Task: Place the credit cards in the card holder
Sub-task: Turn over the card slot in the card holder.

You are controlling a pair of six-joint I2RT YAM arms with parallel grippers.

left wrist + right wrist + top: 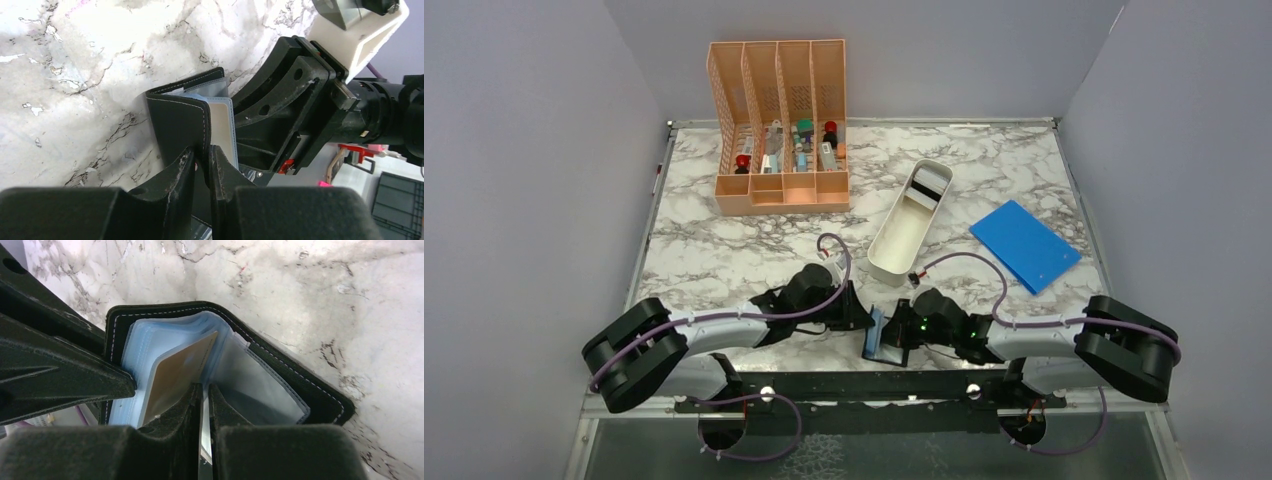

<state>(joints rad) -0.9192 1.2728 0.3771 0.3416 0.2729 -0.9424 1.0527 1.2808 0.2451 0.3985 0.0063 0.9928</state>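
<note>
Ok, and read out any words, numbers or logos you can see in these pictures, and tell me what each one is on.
There is no readable text in any view.
Tan card in the card holder: its face shows no legible print.
Items in the peach organizer: too small to read.
Blue flat sheet: plain, with no print visible.

No text, brand or number can be read in any view. The tan card (175, 375) in the card holder (280, 365), frame centre, is blurred. Labels in the organizer (779, 130), upper left, are too small.
</note>
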